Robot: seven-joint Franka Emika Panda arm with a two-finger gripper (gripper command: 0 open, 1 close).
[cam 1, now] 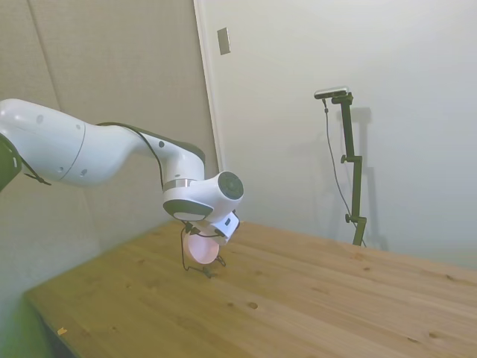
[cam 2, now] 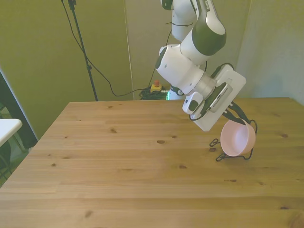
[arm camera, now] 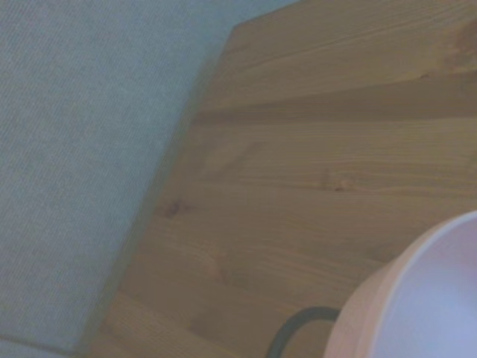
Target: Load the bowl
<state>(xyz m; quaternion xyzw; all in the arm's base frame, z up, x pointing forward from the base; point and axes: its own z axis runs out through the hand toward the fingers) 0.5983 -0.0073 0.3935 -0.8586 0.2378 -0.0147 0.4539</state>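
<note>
Fingers (cam 2: 236,115): dark, reaching down from the white wrist housing to the top rim of the bowl (cam 2: 237,138). They appear closed on that rim in the front view, pinching it at its upper edge. In the side view the fingers (cam 1: 200,232) are mostly hidden under the wrist, so the grip cannot be confirmed from there.

Bowl: pale pink, plain, tipped on edge so its open side faces the camera in the front view and the hollow is visible. Its lower part sits within the thin black wire rack (cam 2: 219,156); the wire loop rises behind and around the bowl, and the rack's feet rest on the desk (cam 2: 123,166). Side view shows the bowl (cam 1: 200,249) on edge inside the rack (cam 1: 184,252), low over the desk (cam 1: 298,298). Whether the bowl bears fully on the wire cannot be told.

Wrist view: out of focus; a curved section of the pink bowl (arm camera: 417,298), a short arc of black wire (arm camera: 294,328) just beside it, and desk planks (arm camera: 298,164) running to the desk edge.

Position: rack and bowl stand toward the front view's right, near the desk's far edge. The arm is bent over them, wrist tilted.
</note>
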